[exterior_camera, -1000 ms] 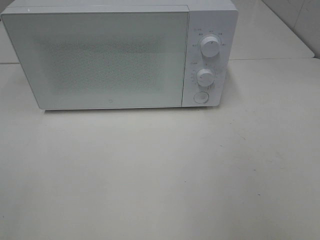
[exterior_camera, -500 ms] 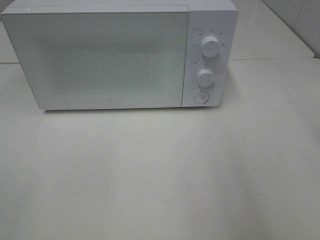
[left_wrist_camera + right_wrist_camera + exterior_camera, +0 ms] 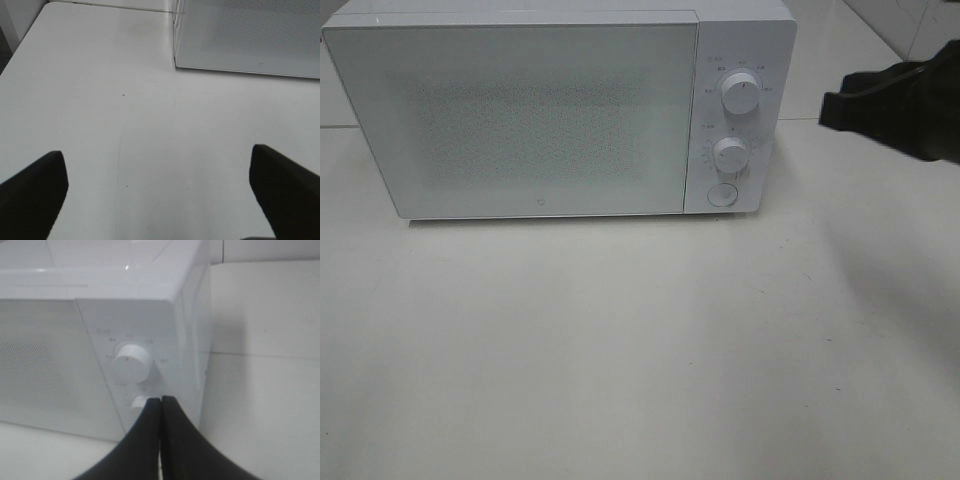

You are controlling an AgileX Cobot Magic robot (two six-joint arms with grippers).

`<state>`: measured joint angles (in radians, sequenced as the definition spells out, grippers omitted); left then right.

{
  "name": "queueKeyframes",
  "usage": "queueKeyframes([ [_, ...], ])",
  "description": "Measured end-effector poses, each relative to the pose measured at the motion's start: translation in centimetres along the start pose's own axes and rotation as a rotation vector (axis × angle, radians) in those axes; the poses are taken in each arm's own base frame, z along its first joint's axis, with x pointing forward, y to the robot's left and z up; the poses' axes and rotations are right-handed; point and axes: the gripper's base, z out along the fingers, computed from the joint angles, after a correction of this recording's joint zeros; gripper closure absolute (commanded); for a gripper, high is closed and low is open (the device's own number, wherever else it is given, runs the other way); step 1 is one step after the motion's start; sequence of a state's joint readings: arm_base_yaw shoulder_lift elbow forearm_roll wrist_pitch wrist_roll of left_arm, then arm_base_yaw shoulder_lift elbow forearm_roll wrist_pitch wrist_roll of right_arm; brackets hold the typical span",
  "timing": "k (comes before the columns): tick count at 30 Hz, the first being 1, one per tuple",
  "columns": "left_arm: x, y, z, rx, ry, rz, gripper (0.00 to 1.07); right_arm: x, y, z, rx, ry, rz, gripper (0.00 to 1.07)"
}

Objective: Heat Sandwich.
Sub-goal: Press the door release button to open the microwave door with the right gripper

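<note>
The left gripper (image 3: 160, 200) hung wide apart, empty, over the table (image 3: 620, 350). The microwave (image 3: 540, 120) stood at 12 o'clock, door closed. At its 3 o'clock the right gripper (image 3: 835, 108) was pinched together, empty. Where the sandwich was, I could not tell.

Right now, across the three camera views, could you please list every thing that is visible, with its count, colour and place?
microwave: one, white, at the back of the table, door closed
upper dial: one, white, top of the microwave's control panel
lower dial: one, white, directly under the upper dial
round button: one, white, under the lower dial
table: one, off-white, beneath the microwave
right gripper: one, black, shut with nothing held, in the air to the right of the microwave
left gripper: one, black, open, above bare table near the microwave's left front corner
</note>
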<state>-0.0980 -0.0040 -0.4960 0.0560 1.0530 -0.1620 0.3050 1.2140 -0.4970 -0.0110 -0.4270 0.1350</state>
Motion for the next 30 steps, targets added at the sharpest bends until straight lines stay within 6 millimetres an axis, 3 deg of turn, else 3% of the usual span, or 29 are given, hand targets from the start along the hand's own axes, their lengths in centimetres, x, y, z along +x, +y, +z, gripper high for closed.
queueKeyframes([
  [6,0.0,0.0,0.0,0.000,0.000,0.000,0.16,3.7,2.9,3.3,-0.049,0.094,0.116,1.07],
  [10,0.0,0.0,0.0,0.000,0.000,0.000,0.16,5.5,3.8,4.6,-0.007,0.114,0.241,1.07],
  [16,0.0,0.0,0.0,0.000,0.000,0.000,0.16,7.7,4.0,6.0,0.051,0.136,0.412,1.07],
  [19,0.0,0.0,0.0,0.000,0.000,0.000,0.16,9.1,3.9,7.2,0.095,0.155,0.578,1.07],
  [30,0.0,0.0,0.0,0.000,0.000,0.000,0.16,10.3,4.7,11.4,0.121,0.164,0.691,1.07],
])
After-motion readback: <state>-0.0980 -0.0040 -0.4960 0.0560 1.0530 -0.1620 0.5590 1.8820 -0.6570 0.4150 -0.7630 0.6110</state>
